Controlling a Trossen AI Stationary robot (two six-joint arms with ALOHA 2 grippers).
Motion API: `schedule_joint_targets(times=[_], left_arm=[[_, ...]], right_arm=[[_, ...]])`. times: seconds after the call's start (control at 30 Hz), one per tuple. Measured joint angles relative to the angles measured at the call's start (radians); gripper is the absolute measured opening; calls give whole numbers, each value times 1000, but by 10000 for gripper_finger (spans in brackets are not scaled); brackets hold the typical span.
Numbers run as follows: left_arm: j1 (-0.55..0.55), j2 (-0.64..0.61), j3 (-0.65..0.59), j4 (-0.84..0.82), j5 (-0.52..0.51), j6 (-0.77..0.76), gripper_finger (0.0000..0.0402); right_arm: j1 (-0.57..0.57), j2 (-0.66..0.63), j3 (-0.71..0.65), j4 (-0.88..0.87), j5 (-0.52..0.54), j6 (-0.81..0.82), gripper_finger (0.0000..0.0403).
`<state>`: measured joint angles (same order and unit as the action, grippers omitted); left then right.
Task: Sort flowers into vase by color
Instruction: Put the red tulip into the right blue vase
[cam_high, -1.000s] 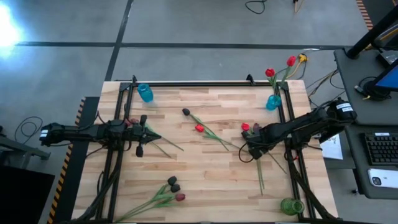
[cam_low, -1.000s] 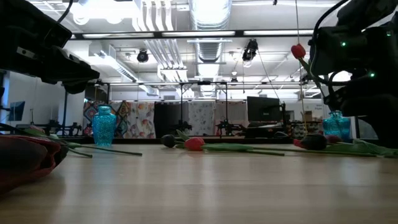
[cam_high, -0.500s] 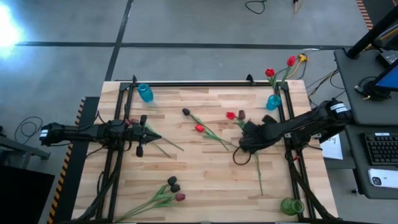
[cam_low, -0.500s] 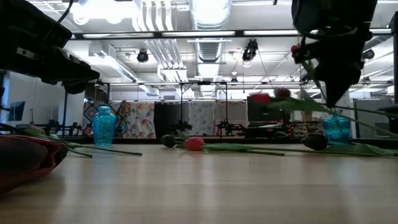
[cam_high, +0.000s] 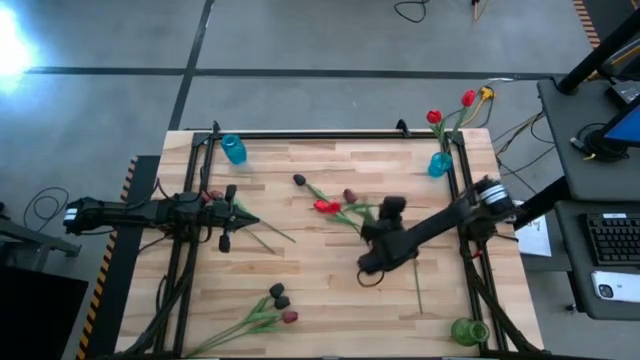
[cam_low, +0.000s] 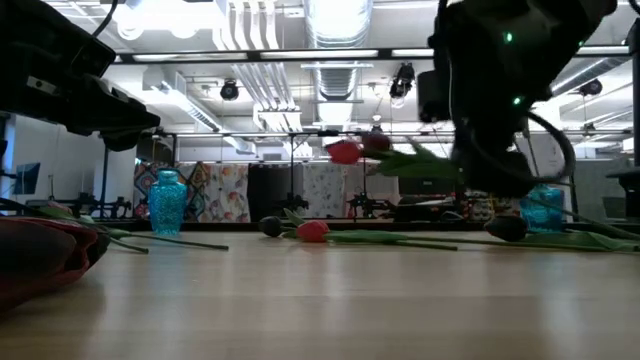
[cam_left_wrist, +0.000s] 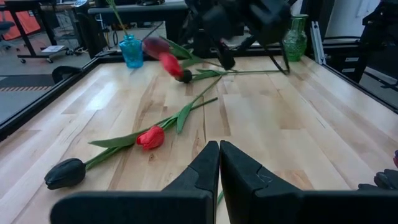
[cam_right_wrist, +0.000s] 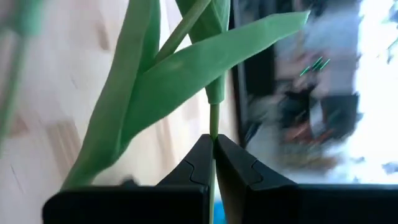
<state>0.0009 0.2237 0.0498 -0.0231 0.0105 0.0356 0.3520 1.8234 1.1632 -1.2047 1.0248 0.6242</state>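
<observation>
The surface (cam_high: 330, 280) is carrying loose tulips and three vases: a blue vase (cam_high: 233, 149) at the far left corner, a second blue vase (cam_high: 439, 163) at the far right holding red blooms, and a green vase (cam_high: 467, 330) at the near right corner.

The right arm is reaching in over the middle of the surface, and its gripper (cam_high: 372, 262) is clenching a green stem (cam_right_wrist: 213, 121) between the fingers (cam_right_wrist: 193, 163). The stem is running straight out from the fingertips, leaves fanning beyond them. In the low view the held flowers (cam_low: 352, 151) are hanging clear above the surface, a red head and a darker one side by side, pointing away from the arm toward the left side.

The next move seems to turn on that long axis: the stem end is at the fingers and the heads are leading, so it will probably need turning upright before entering a vase.

The left gripper (cam_left_wrist: 219, 163) is waiting at the left side, fingers pressed together and holding nothing, with a red tulip (cam_left_wrist: 151, 137) and a black tulip (cam_left_wrist: 64, 173) lying on the surface ahead of it.
</observation>
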Motion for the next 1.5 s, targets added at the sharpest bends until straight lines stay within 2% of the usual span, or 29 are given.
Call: schedule_joint_targets(times=[0.1,0.17,0.3,0.4,0.53,0.73,0.9,0.97,1.13,1.3,1.4,1.5], left_arm=[[0,0,0,0,0,0,0],[0,0,0,0,0,0,0],[0,0,0,0,0,0,0],[0,0,0,0,0,0,0],[0,1,0,0,0,0,0],[0,5,0,0,0,0,0],[0,7,0,0,0,0,0],[0,8,0,0,0,0,0],[0,8,0,0,0,0,0],[0,11,0,0,0,0,0],[0,10,0,0,0,0,0],[0,11,0,0,0,0,0]], right_arm=[[26,100,68,-16,99,-48,9],[29,150,109,-63,128,-26,9],[30,219,182,-176,164,163,9],[51,219,243,-189,174,258,9],[91,170,305,-172,178,284,9],[152,-17,323,-101,35,261,9],[189,-222,283,29,-187,266,9],[201,-289,256,77,-232,281,9],[206,-399,170,92,-247,416,9],[190,-442,88,127,-151,490,9],[146,-473,41,220,-329,505,9],[119,-483,-25,360,-453,450,9]])
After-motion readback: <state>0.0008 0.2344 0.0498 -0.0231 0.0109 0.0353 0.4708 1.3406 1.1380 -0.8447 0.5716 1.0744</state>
